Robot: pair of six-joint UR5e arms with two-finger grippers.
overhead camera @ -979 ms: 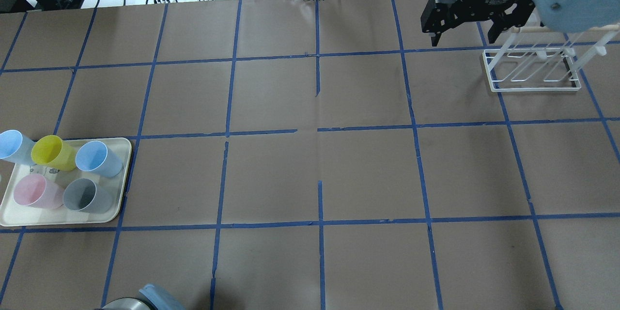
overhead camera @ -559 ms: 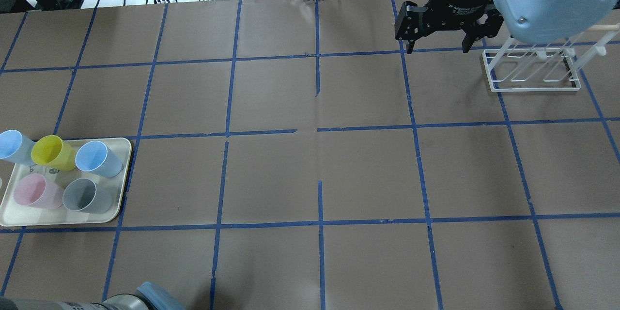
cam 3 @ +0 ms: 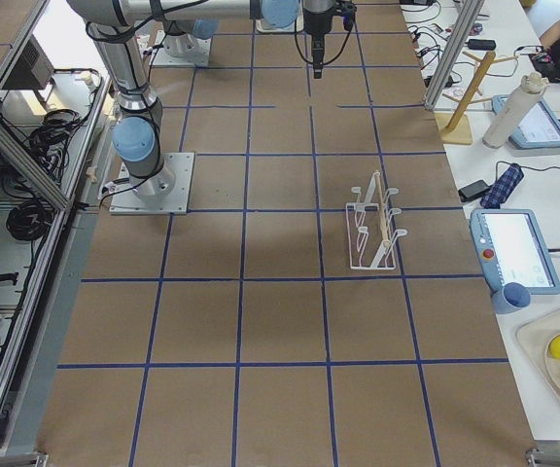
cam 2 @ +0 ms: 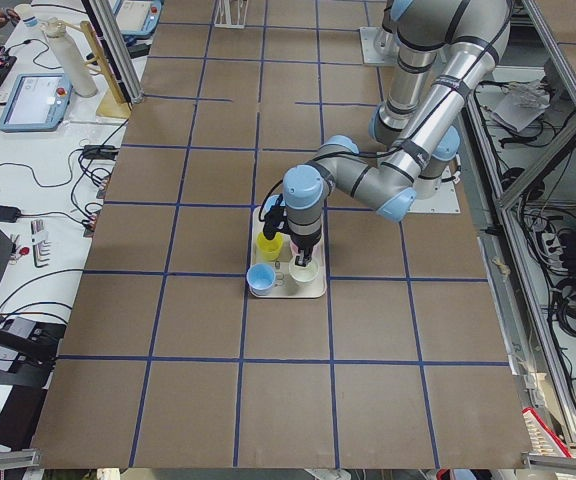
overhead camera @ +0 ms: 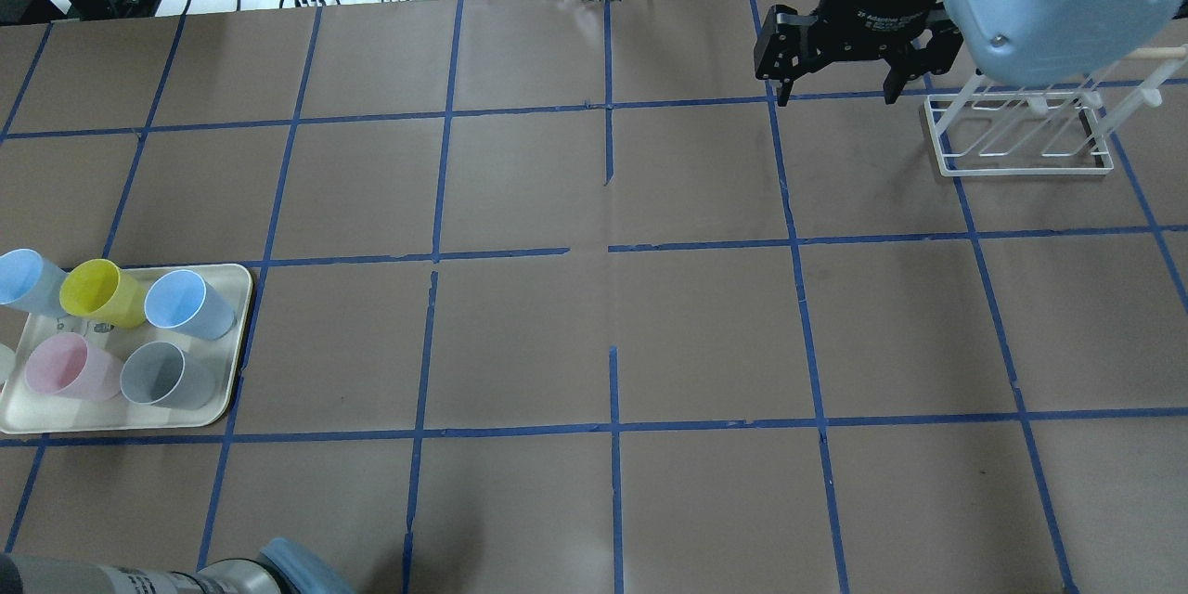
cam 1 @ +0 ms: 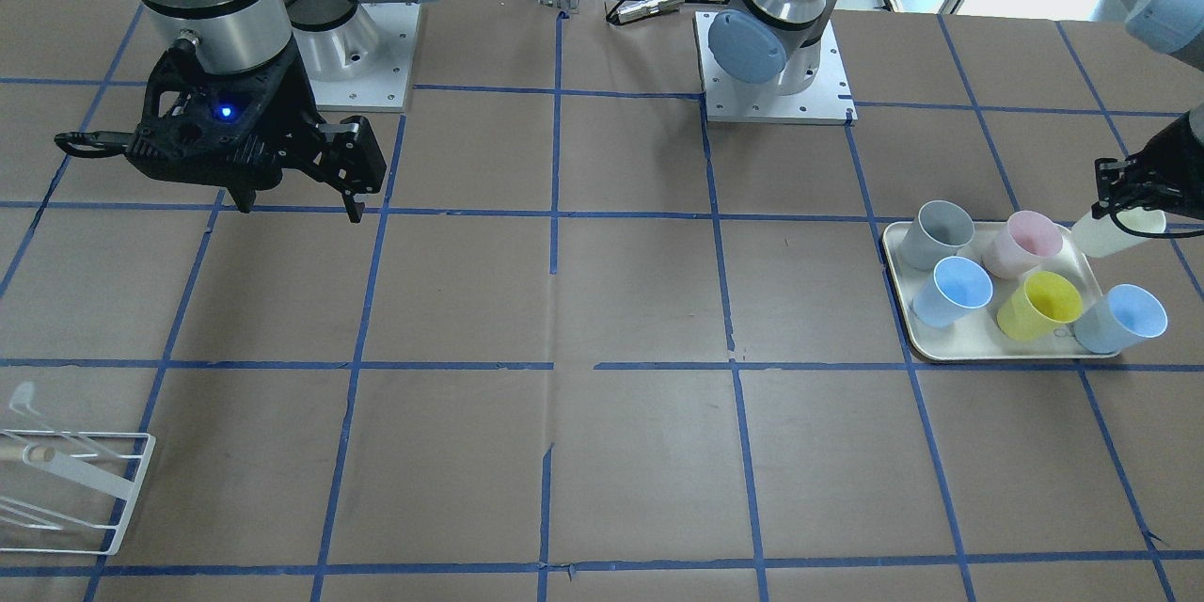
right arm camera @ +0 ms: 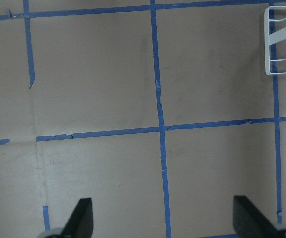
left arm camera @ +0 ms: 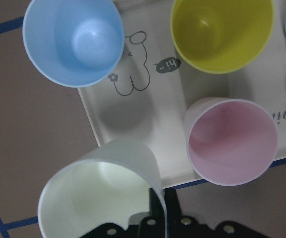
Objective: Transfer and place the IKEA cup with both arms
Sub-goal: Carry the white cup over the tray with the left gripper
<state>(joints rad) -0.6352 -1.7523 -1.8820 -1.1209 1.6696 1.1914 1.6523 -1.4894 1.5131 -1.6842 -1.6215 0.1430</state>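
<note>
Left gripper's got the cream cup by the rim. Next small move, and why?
Probably lower the IKEA cup onto the tray: the left gripper pinches its wall, it hangs tilted over the tray edge close to the pink cup, and the open right gripper is far off.

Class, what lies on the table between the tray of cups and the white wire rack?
Only bare brown paper crossed by blue tape lines lies between the tray and the wire rack. The overhead view shows this most clearly.
</note>
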